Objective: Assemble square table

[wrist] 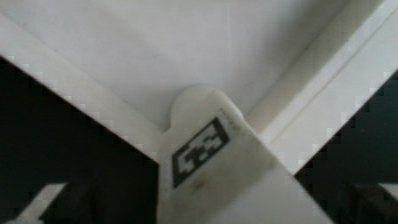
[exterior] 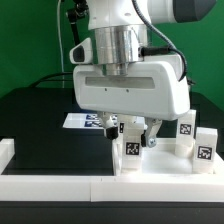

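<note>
I've got the tool (exterior: 137, 135) open around one leg (exterior: 131, 152), which stands down by the low white wall (exterior: 60, 186) at the desk's front edge. The slab (exterior: 130, 92) seems to lie flat farther back. Any tilt and that leg could slip or topple.

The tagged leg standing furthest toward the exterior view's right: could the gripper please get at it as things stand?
Probably yes: that leg stands upright with open space above it, beside the gripper. The jaws are open, holding nothing.
</note>
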Controlling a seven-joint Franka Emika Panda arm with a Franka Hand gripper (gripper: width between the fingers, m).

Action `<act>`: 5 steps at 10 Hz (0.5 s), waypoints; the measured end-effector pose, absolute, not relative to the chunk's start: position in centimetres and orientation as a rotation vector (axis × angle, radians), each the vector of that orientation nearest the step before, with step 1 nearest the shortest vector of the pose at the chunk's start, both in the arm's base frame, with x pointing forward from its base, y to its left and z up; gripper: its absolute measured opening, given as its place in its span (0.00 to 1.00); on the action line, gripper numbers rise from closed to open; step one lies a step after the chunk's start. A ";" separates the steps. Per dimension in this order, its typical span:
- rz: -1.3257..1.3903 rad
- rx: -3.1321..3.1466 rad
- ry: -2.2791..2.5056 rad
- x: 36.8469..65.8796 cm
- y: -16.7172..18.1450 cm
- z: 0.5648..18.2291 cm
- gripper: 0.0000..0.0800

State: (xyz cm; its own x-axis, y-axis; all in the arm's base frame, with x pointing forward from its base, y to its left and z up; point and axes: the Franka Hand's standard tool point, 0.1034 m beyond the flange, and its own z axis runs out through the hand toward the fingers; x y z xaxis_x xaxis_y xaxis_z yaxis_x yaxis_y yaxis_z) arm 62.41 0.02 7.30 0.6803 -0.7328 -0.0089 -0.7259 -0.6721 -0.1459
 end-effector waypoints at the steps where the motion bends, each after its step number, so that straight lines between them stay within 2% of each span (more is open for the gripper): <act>1: -0.079 -2.772 1.157 62.4 0.1 7.3 0.81; 3: -0.119 -3.008 0.620 62.6 1.1 7.5 0.81; 4: -0.114 -2.983 0.710 62.5 0.9 7.4 0.81; 5: -0.113 -2.983 0.710 62.5 0.9 7.4 0.65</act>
State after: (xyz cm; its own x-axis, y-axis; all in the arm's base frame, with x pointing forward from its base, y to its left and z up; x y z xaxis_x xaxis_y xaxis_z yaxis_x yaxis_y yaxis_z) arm 62.50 0.87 7.36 0.8904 -0.4518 0.0548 -0.4464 -0.8905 -0.0879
